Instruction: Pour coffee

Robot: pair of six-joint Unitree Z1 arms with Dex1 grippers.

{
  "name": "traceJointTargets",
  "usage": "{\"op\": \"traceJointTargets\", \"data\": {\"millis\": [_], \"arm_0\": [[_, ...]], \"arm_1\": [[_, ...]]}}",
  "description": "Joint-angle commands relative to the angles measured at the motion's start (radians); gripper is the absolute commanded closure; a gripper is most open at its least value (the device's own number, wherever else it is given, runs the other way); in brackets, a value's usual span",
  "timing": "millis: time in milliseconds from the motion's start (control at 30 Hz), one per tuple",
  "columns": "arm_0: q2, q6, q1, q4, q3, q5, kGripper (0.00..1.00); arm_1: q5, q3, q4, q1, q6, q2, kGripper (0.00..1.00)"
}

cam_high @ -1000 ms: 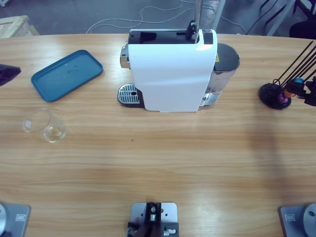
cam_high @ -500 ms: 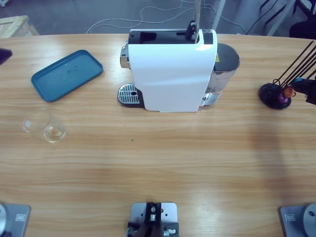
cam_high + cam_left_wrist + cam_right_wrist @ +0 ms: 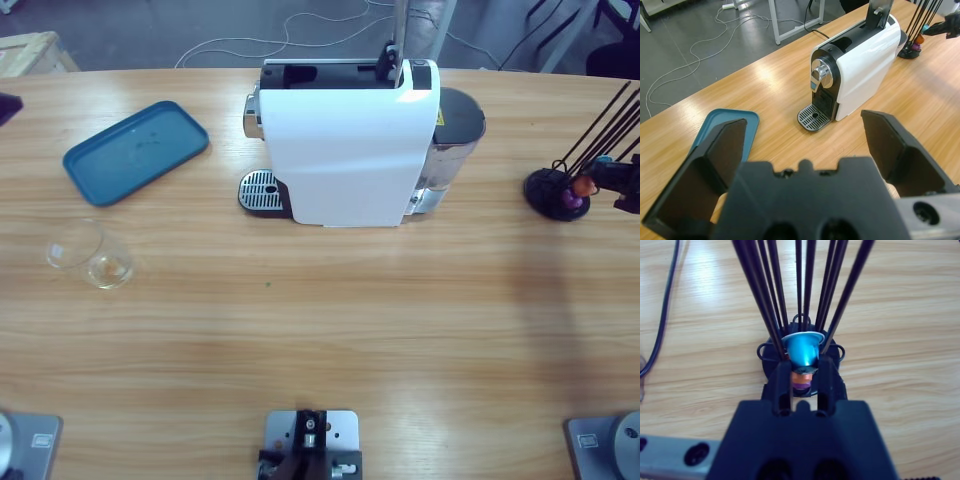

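The right gripper [image 3: 801, 382] has its two jaws drawn close together on a blue capsule [image 3: 803, 351], which sits pinched between them at the foot of the black wire capsule rack [image 3: 801, 300]. Just below the blue one, an orange capsule [image 3: 801, 377] and a purple capsule [image 3: 801, 389] show in the narrow gap between the jaws. In the high view this gripper [image 3: 618, 185] is at the desk's right edge, beside the rack's round black base [image 3: 550, 192].

The left gripper [image 3: 807, 145] stands wide apart and has hold of nothing; it looks across the desk [image 3: 330, 330] from the left end.

The teal tray [image 3: 136, 150] lies near the desk's back left corner. In front of it, near the left edge, a clear glass cup [image 3: 90, 255] stands upright; whether any coffee is in it I cannot tell. The white coffee machine [image 3: 350, 145] stands at the back middle, its drip grate [image 3: 262, 190] bare and its lever [image 3: 392, 50] raised.
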Motion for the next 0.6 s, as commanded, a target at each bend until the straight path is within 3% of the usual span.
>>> {"op": "traceJointTargets", "data": {"millis": [33, 233, 600], "arm_0": [[0.017, -0.014, -0.015, 0.01, 0.03, 0.008, 0.013], [0.017, -0.014, -0.015, 0.007, 0.038, 0.007, 0.013], [0.014, -0.021, -0.024, -0.003, 0.066, 0.005, 0.013]], "arm_1": [[0.02, 0.027, -0.017, -0.008, -0.014, 0.033, 1.0], [0.012, -0.004, 0.05, -0.017, -0.014, -0.079, 1.0], [-0.017, -0.207, 0.34, -0.028, -0.037, -0.256, 1.0]]}}
